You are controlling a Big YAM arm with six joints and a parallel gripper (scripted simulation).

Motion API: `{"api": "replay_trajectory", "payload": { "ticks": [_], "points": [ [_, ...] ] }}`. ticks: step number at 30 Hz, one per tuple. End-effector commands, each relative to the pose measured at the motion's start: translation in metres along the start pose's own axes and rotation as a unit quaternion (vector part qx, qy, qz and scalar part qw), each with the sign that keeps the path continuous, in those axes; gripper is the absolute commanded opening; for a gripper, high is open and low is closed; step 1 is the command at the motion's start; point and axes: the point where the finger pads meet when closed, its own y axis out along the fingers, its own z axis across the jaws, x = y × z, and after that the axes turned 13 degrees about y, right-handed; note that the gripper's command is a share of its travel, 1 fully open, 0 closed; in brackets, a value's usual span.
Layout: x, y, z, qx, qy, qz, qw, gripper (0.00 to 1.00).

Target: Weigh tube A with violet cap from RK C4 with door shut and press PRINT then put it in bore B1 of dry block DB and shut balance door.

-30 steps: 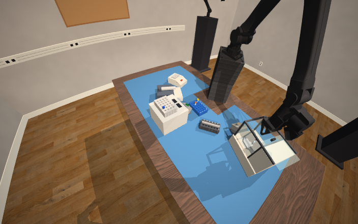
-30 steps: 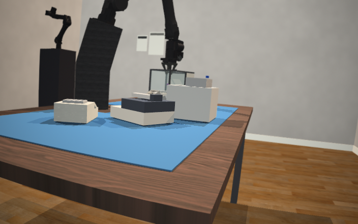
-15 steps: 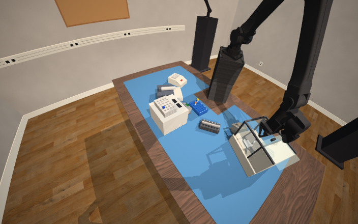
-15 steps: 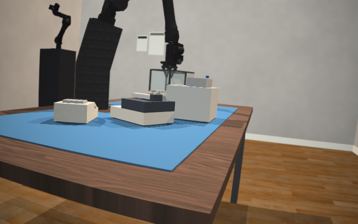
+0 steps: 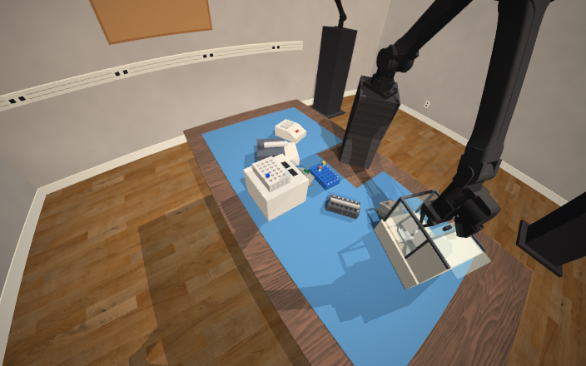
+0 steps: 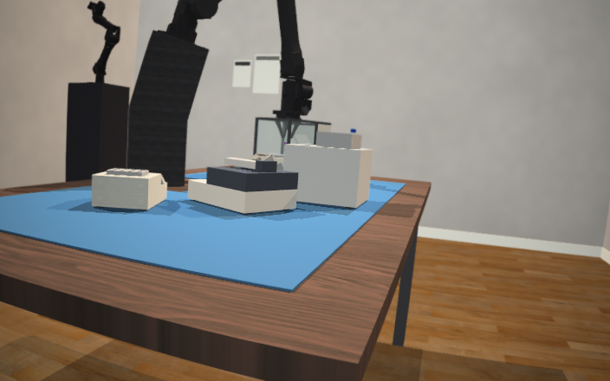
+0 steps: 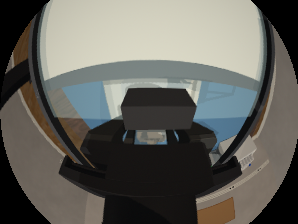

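Violet cap: a small speck of tube A point(image 6: 285, 144) shows by the fingers at the glass box in the exterior view; tube looks to be on the balance's pan. Hidden in the wrist view, so middle placement unconfirmed.
Gripper point(image 5: 426, 221) point(image 6: 288, 136) point(image 7: 150, 110): partly spread, nothing pinched, fingers reaching down into the glass box.
Balance point(image 5: 392, 254) point(image 6: 255, 134) point(image 7: 150, 35): door slid away, top open, door handle point(image 5: 447, 227) point(image 7: 158, 115) clear of the opening.
PRINT key and green lamp: can't make out either; whether the weighing is logged can't be told.
Blue rack point(image 5: 325, 176): tube A out of it, by the look; orange and yellow caps sit there.
Dry block point(image 5: 290, 131) point(image 6: 120, 190): no violet cap showing, so B1 homing not done.
Mixer point(image 5: 276, 190) point(image 6: 330, 175): blue-capped tube point(image 5: 267, 175) point(image 6: 353, 130) standing in it.
Stations: no obvious tipping.
Left: at least carry tube A to B1, push fully down, shut door; PRINT too, if unpressed.
Risk: fingers knocking tube or glass.
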Motion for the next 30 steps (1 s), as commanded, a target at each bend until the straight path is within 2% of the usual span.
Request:
{"api": "replay_trajectory", "payload": {
  "ticks": [1,4,5,7,8,11,14,16,20,23,28,29,30],
  "points": [
    [0.011,0.009,-0.003,0.002,-0.002,-0.008,1.000,0.36],
    [-0.008,0.013,-0.003,-0.001,-0.007,0.012,1.000,0.36],
    [0.007,0.003,0.001,0.002,-0.001,-0.006,1.000,0.36],
    [0.007,0.003,0.001,0.002,-0.001,-0.006,1.000,0.36],
    [0.012,-0.005,0.000,0.003,-0.005,-0.014,1.000,0.36],
    [0.011,-0.001,0.000,0.003,-0.005,-0.012,1.000,0.36],
    [0.004,0.014,-0.001,0.001,-0.005,-0.003,1.000,0.36],
    [0.004,0.015,-0.001,0.001,-0.005,0.000,1.000,0.36],
    [0.017,0.008,-0.001,0.003,-0.003,-0.016,1.000,0.36],
    [0.009,0.018,-0.002,0.002,-0.003,-0.005,1.000,0.36],
    [0.003,0.019,-0.002,0.001,-0.004,-0.001,1.000,0.36],
    [0.016,0.005,-0.001,0.003,-0.003,-0.016,1.000,0.36],
    [0.016,0.007,-0.001,0.004,-0.003,-0.017,1.000,0.36]
  ]
}}
